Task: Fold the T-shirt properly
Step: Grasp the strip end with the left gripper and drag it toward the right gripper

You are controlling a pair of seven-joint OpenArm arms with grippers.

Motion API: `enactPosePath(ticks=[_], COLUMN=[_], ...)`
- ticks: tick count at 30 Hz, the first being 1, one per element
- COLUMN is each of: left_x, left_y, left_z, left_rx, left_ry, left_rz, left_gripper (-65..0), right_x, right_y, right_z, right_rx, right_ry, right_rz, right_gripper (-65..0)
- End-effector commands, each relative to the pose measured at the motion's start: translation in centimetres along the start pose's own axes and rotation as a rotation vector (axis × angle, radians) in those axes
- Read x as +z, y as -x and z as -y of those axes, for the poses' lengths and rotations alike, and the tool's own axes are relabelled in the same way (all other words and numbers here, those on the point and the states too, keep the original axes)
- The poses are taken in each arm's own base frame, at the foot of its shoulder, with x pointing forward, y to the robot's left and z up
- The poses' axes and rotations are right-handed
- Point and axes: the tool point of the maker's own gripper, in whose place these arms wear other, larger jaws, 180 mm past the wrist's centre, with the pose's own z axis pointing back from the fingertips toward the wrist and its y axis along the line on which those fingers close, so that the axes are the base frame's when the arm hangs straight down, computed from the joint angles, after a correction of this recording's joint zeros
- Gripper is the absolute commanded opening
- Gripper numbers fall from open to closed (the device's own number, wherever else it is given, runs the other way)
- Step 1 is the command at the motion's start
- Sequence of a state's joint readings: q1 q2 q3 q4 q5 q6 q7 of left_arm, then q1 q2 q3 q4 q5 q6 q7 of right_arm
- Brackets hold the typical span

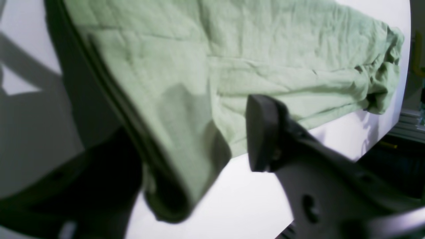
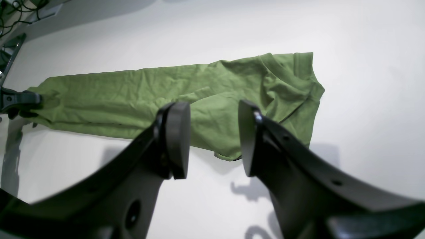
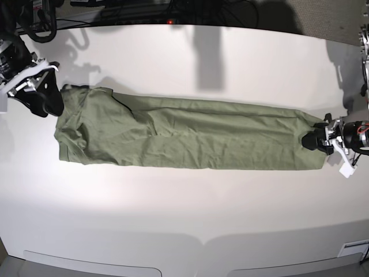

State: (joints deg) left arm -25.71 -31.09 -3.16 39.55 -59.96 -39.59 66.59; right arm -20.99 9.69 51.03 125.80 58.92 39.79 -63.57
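The sage-green T-shirt [image 3: 184, 138] lies on the white table [image 3: 184, 225] as one long wrinkled strip running left to right. My left gripper [image 3: 315, 140] is at the strip's right end. In the left wrist view the shirt's [image 1: 265, 49] edge is lifted and drapes over one finger, which it hides. The other finger [image 1: 262, 132] stands apart from the cloth, with bare table showing between. My right gripper [image 2: 214, 139] is open and empty, above the bunched sleeve-and-collar end [image 2: 285, 86]. In the base view it [image 3: 45, 97] is at the strip's far left corner.
Cables and dark equipment [image 3: 144, 11] run along the table's far edge. The table's edge [image 1: 395, 129] drops off just past the shirt's bunched end in the left wrist view. The left gripper also shows at the far end of the shirt in the right wrist view [image 2: 20, 99].
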Motion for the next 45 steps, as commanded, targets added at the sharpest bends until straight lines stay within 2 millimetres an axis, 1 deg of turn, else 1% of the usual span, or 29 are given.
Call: enactPosePath(ticks=[1, 3, 4, 6, 8, 10, 15, 18, 21, 23, 28, 31, 34, 39, 43, 45], left_x=[1.0, 1.0, 1.0, 1.0, 1.0, 1.0, 1.7, 1.9, 1.4, 0.5, -2.6, -4.3, -5.8, -8.1, -9.8, -10.5], left_y=[-2.1, -2.1, -2.2, -2.2, -2.2, -2.6, -3.5, -3.8, -4.2, -4.2, -3.8, -2.9, -1.8, 0.8, 2.9, 3.2], left_z=[0.5, 0.6, 0.6, 0.6, 0.7, 1.4, 5.3, 6.8, 8.5, 10.1, 14.6, 16.9, 18.7, 21.0, 21.8, 22.0], left_rx=[-0.025, -0.025, -0.025, -0.024, -0.023, -0.007, -0.004, -0.060, -0.109, -0.134, -0.154, -0.149, -0.132, -0.079, -0.045, -0.030], left_ry=[0.009, 0.012, 0.013, 0.014, 0.018, 0.059, 0.237, 0.258, 0.285, 0.320, 0.437, 0.500, 0.551, 0.625, 0.630, 0.622], left_rz=[0.051, 0.051, 0.051, 0.053, 0.055, 0.073, 0.085, 0.073, 0.073, 0.072, 0.072, 0.047, 0.033, 0.007, -0.012, 0.003], left_gripper=[-38.1, -45.6, -51.1, -65.0, -65.0, -65.0, -65.0, -65.0, -65.0, -65.0, -65.0, -65.0, -65.0, -65.0, -65.0, -65.0], right_x=[0.3, 0.3, 0.3, 0.3, 0.3, 0.3, 0.3, 0.3, 0.3, 0.2, 0.0, -0.2, -0.2, -0.2, -0.2, -0.2], right_y=[-1.2, -1.2, -1.2, -1.2, -1.2, -1.2, -1.4, -1.4, -1.6, -1.7, -2.5, -2.9, -2.8, -2.9, -2.9, -2.9], right_z=[-0.5, -0.5, -0.5, -0.5, -0.5, -0.5, -0.5, -0.5, -0.5, -0.5, -0.4, -0.4, -0.4, -0.4, -0.4, -0.4], right_rx=[0.025, 0.025, 0.025, 0.025, 0.025, 0.025, 0.025, 0.025, 0.025, 0.024, 0.033, 0.039, 0.038, 0.038, 0.038, 0.038], right_ry=[-0.019, -0.019, -0.019, -0.019, -0.019, -0.019, -0.019, -0.019, -0.019, -0.020, -0.018, -0.015, -0.016, -0.016, -0.016, -0.016], right_rz=[0.039, 0.039, 0.039, 0.039, 0.039, 0.040, 0.047, 0.052, 0.060, 0.067, 0.089, 0.098, 0.097, 0.098, 0.098, 0.098], right_gripper=[-41.9, -41.9, -41.9, -41.9, -41.9, -41.9, -41.9, -41.9, -41.9, -41.9, -41.9, -41.9, -41.9, -41.9, -41.9, -41.9])
